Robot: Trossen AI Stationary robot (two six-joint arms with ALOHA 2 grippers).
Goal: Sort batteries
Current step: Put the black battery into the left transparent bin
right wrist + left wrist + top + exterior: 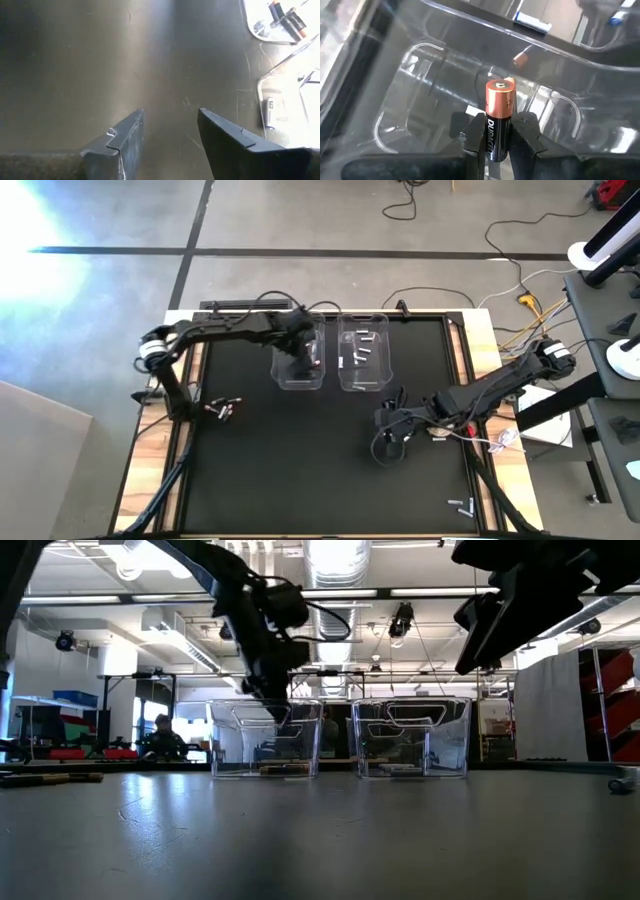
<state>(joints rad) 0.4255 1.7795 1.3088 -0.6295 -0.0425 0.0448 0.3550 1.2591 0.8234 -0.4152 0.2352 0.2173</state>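
We see left gripper [499, 136] clamped on 1 copper-topped battery [499, 117] over left bin [299, 378] | right gripper [170, 132] parted, empty, above mat [300, 470] near right bin [363, 378]

A grey concrete floor [300, 220], crossed by dark tape lines, surrounds the black worktop [300, 470] with its pale wooden edges. Beyond it lies an open workshop hall: long ceiling light strips [340, 570], ducts overhead, red shelving [610, 705] at one side, and a seated person [162, 737] far back.
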